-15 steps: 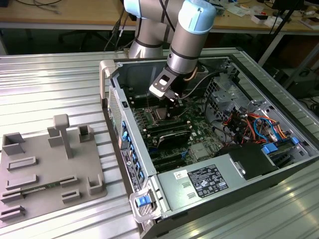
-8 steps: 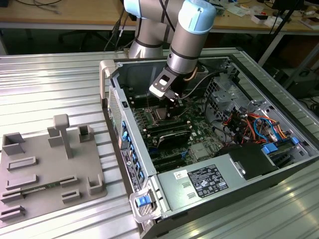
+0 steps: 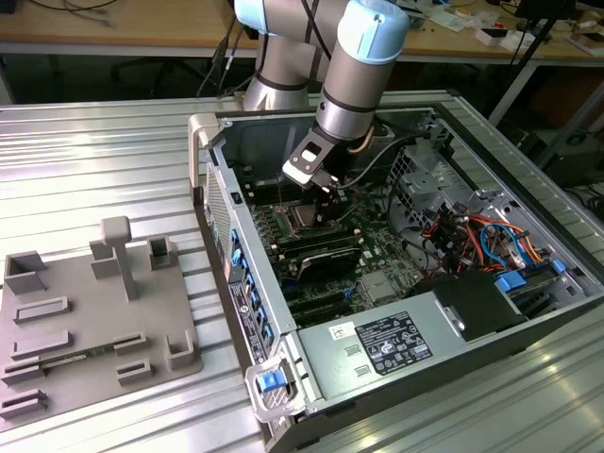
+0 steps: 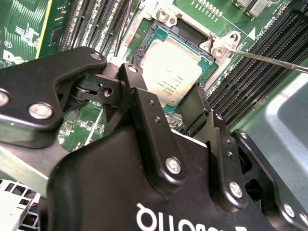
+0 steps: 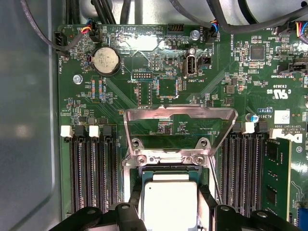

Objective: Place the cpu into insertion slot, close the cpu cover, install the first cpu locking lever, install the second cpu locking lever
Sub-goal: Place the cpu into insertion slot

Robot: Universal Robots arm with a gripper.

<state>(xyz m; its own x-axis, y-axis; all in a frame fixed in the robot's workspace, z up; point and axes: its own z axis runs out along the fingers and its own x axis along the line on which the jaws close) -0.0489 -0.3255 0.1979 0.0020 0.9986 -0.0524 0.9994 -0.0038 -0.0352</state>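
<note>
Silvery-grey square cpu (image 4: 173, 72) lies in the silver-rimmed square insertion slot (image 5: 168, 171), my black hand (image 4: 166, 86) astride it. Can't tell if I'm clamped or released. Thin silver frame cpu cover (image 5: 144, 114) stands open. Cover and both levers left, I'd say. Exterior view: hand at 11 o'clock in the open grey computer case (image 3: 247, 283).

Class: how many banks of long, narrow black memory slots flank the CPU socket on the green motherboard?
2. One bank lies between the silvery-grey square cpu and the grey case wall; the other bank lies on the cpu's opposite side. More may be hidden.
</note>
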